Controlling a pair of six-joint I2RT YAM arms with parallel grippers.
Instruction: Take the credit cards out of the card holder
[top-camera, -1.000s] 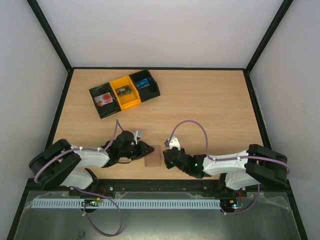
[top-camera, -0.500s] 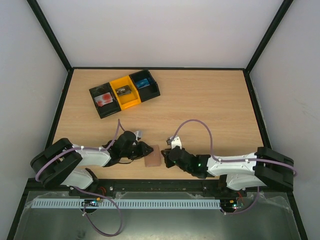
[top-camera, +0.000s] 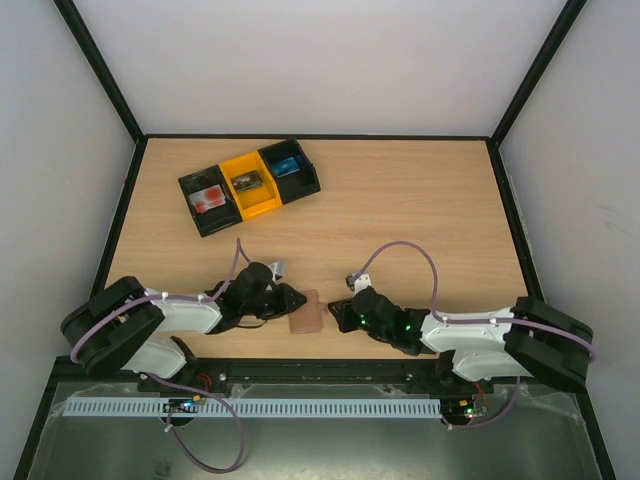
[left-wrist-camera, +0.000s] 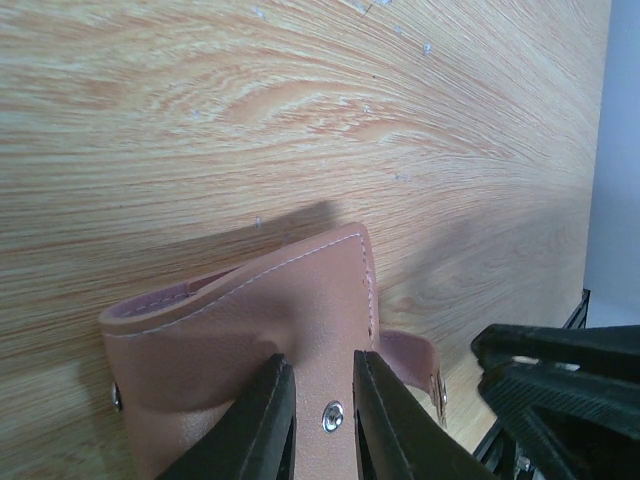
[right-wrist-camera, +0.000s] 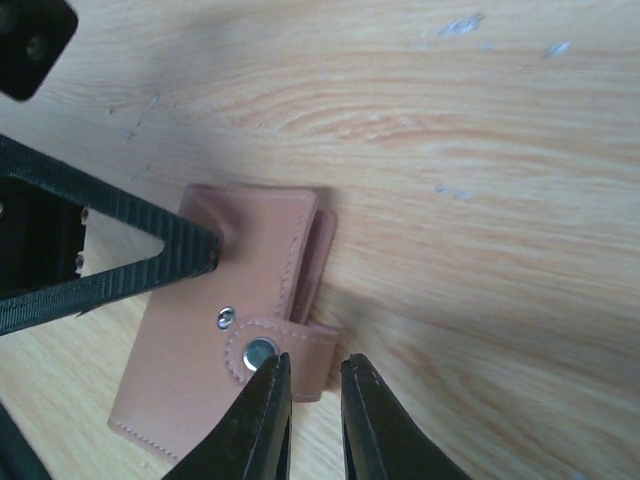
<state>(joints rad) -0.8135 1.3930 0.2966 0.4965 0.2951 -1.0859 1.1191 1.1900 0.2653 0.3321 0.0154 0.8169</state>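
Your left gripper (left-wrist-camera: 322, 395) touches the card holder's face, jaws nearly closed; right gripper (right-wrist-camera: 312, 385) narrow at its snap tab (right-wrist-camera: 288, 350), grip unclear.

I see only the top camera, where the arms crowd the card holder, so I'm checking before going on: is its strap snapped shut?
Observer: On the right wrist camera the stud on the card holder's face is bare, so the strap looks unfastened.
Operator: Where exactly is the right gripper?
Observer: The right gripper has its fingers close together on either side of the strap's end, beside the snap button. Whether it actually grips is unclear.
Operator: And the left one?
Observer: On the left wrist camera the left gripper has its fingertips against the brown face, with a metal stud between them. I can't tell whether it is pinching or pressing.
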